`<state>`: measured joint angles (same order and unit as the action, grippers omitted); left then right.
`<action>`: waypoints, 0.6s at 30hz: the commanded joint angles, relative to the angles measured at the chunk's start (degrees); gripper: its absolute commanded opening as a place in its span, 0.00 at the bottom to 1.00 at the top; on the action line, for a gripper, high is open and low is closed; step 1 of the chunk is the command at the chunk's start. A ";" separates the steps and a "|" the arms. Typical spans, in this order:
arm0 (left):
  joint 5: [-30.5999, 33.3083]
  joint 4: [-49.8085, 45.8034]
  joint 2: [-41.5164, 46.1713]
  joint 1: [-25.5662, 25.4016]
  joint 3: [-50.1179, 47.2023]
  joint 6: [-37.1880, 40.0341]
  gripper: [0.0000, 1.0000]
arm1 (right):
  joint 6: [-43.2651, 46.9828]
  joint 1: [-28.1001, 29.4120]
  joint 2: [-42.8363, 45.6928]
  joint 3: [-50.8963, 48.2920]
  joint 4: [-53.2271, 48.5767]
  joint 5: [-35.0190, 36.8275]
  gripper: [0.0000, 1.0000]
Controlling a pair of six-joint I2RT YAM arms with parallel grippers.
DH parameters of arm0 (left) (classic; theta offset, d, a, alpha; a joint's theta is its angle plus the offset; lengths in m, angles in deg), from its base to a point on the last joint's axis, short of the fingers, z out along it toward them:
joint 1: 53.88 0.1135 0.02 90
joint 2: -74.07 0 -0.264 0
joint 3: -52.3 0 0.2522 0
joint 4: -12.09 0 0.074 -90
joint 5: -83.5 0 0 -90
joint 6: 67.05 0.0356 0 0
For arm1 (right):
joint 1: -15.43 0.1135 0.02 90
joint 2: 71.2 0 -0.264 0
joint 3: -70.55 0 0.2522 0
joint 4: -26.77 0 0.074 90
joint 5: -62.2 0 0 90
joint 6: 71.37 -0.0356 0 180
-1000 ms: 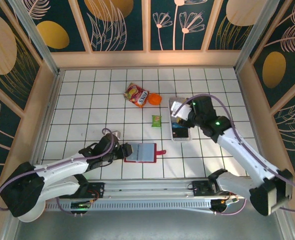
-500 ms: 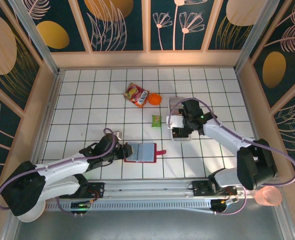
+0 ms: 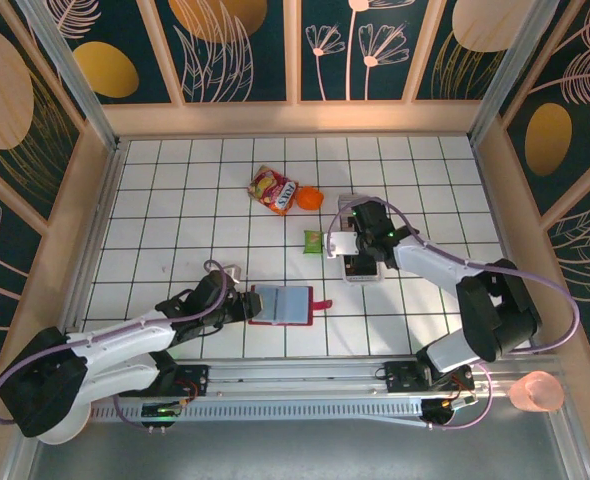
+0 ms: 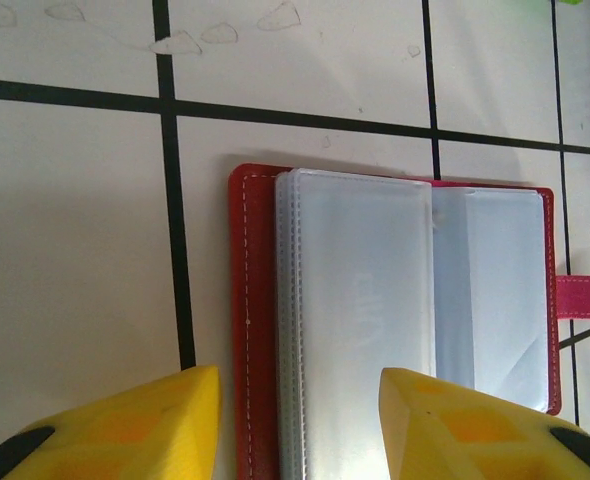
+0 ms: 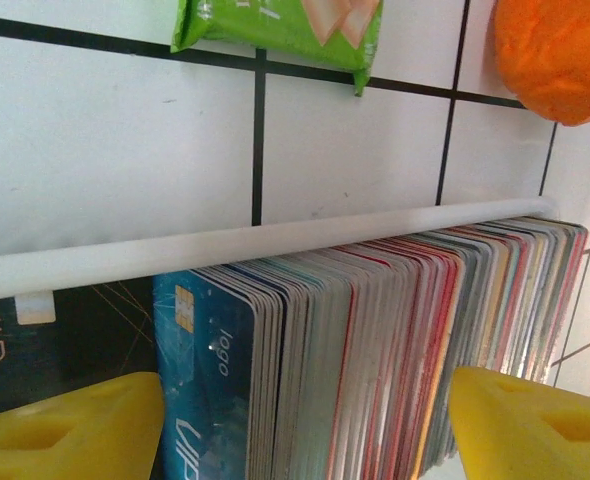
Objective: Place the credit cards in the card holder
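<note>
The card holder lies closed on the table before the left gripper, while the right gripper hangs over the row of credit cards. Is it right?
Not quite. The card holder lies open, not closed: the left wrist view shows its clear pockets spread flat. The rest holds: it is before the left gripper, and the right gripper hangs over the credit cards.

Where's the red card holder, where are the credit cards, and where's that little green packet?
card holder (image 4: 360,320), left wrist view, on its clear inner pocket.
credit cards (image 5: 375,360), right wrist view, middle of the upright stack.
green packet (image 5: 275,25), right wrist view, its middle.
</note>
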<state>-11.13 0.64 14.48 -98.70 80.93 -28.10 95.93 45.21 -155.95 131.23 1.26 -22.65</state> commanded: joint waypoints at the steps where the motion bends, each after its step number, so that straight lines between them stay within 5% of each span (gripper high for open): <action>1: 1.43 -1.90 1.44 -0.20 -0.29 0.94 0.45 | 0.77 0.63 -1.21 -0.54 1.28 2.05 0.75; 12: 2.16 -1.77 1.50 -0.24 -0.98 0.49 0.45 | 3.70 0.54 -3.46 -0.74 4.08 5.13 0.71; 18: 1.80 -2.22 2.52 -0.27 -1.36 0.42 0.41 | 4.24 0.54 -3.89 0.58 4.04 6.11 0.59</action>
<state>-9.42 -0.43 15.99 -98.68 80.56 -28.10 98.96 45.80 -158.95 130.75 3.49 -18.93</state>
